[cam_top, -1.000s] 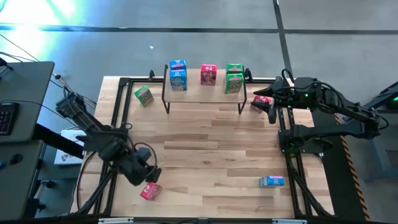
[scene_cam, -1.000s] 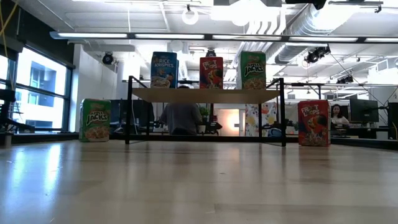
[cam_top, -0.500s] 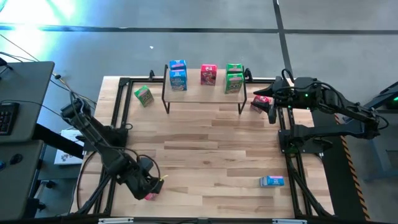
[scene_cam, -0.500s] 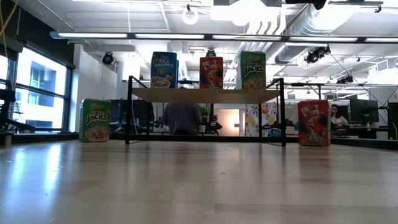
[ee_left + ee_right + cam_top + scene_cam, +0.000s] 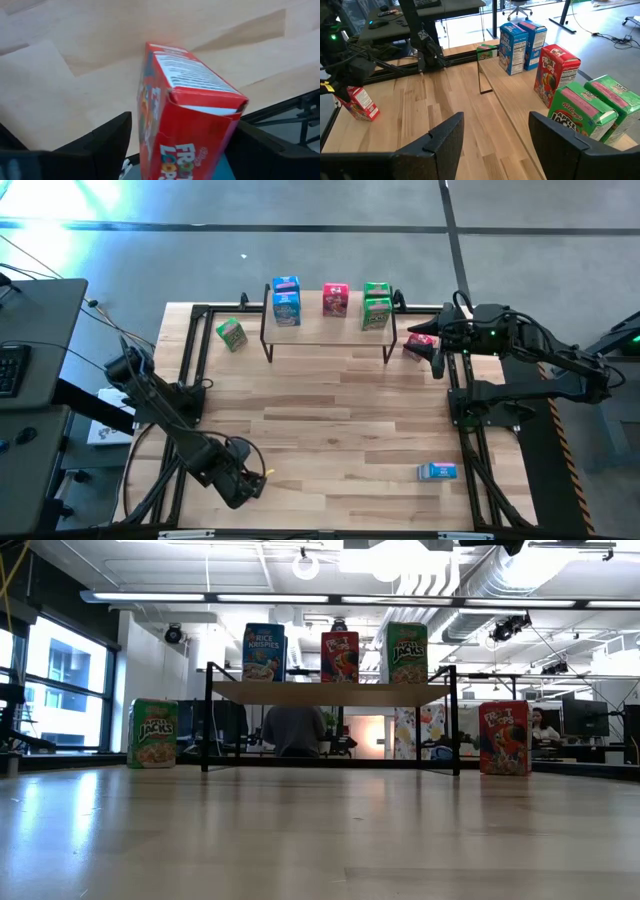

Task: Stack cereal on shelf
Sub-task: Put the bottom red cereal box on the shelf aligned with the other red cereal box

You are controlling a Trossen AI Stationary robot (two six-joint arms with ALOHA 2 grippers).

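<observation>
From above, the left gripper (image 5: 248, 485) had moved down over the pink-red box at the table's (image 5: 330, 410) near-left corner, covering it where a second earlier it lay exposed beside the jaws. The right gripper (image 5: 432, 352) stayed by the shelf's (image 5: 330, 332) right end, jaws parted, empty. At table level, the shelf (image 5: 330, 693) bore blue, red and green boxes unchanged. From the left wrist, the jaws stood wide on either side of the red Froot Loops box (image 5: 185, 120), not clenched on it.
</observation>
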